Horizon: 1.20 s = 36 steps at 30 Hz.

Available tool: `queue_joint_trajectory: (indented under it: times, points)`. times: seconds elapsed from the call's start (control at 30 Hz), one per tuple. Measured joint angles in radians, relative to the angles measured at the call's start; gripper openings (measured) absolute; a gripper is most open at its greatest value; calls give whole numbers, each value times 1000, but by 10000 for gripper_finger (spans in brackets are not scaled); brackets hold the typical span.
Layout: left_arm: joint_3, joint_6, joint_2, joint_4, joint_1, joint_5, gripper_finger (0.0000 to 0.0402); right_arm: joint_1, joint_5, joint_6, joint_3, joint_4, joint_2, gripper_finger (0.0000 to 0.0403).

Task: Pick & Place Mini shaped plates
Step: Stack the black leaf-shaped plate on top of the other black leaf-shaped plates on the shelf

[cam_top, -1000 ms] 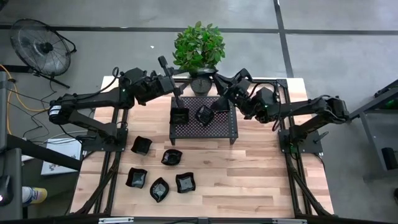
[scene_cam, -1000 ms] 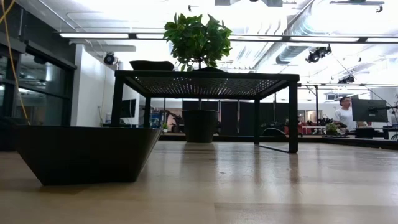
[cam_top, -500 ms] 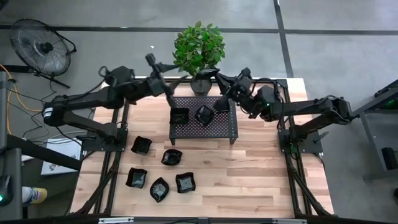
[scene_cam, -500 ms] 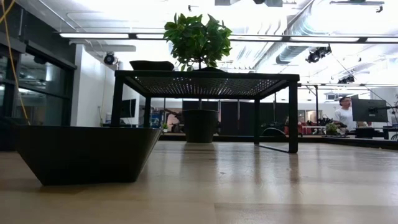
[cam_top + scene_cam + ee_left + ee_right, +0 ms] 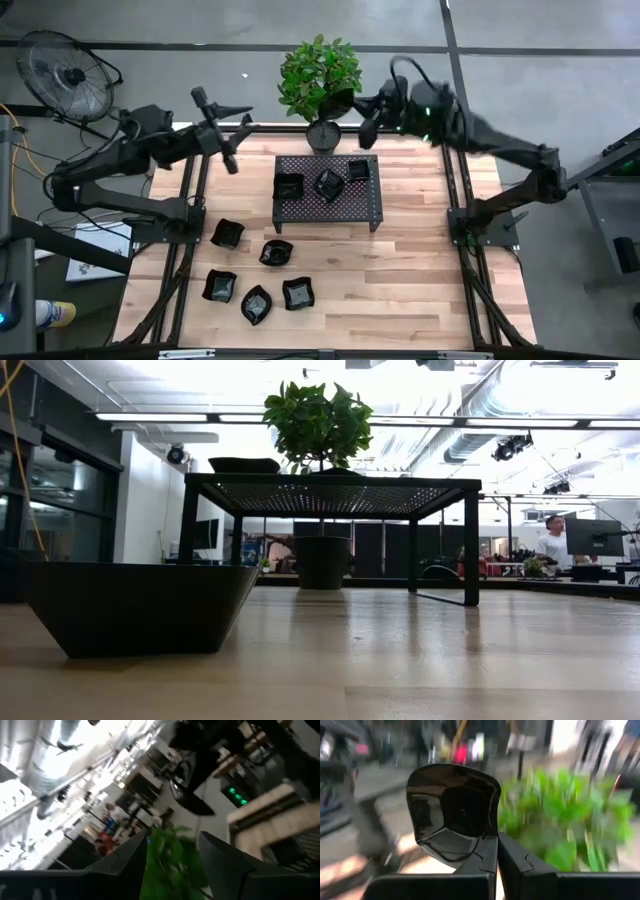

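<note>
High view: left gripper [image 5: 222, 150] is up by the table's far-left corner, off the rack [image 5: 372, 205], fingers apart, empty. Right gripper [image 5: 365, 122] is raised beyond the rack's far edge, near the plant [image 5: 320, 72]. Three mini plates on the rack [image 5: 289, 186], five loose ones on the table [image 5: 400, 280] front-left, e.g. [image 5: 227, 234].

Low view: one plate [image 5: 140, 605] sits close to the lens; the rack's top shows edge-on w/ a plate rim above it. No arms in this shot.

Left wrist view: fingers [image 5: 220, 865] clearly spread, nothing between them; bkgd smeared.

Right wrist view: fingers pressed together, clamped on the rim of a glossy black plate [image 5: 452, 810], held upright, plant behind.

Judgement: the right arm's plate needs a free rack spot. Come down slowly, level the plate first, and keep off the ones already there. The grip is only on the rim, so it could slip.

Hard to tell: the target spot.
</note>
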<state>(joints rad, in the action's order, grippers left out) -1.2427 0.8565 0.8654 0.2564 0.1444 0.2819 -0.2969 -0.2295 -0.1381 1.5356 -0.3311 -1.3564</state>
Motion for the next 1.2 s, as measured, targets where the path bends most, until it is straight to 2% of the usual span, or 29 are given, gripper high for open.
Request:
queue_joint_trajectory:
  times: [0.17,0.27,0.4,0.6,0.9,1.2]
  points:
    - [0,-69,-66,152,0,1,175,-122,304,-181,239,-478,-70,0]
    - [0,-86,-93,196,0,1,175,-150,468,-243,313,-655,-113,0]
    - [0,-121,-112,248,0,0,175,-131,637,-297,328,-807,-171,0]
    - [0,-136,-118,279,0,0,175,-89,656,-318,328,-933,-290,0]
    - [0,-164,-117,304,0,-2,175,-89,658,-269,327,-922,-427,0]
    - [0,-189,-117,329,0,-2,175,-96,626,-273,327,-856,-497,0]
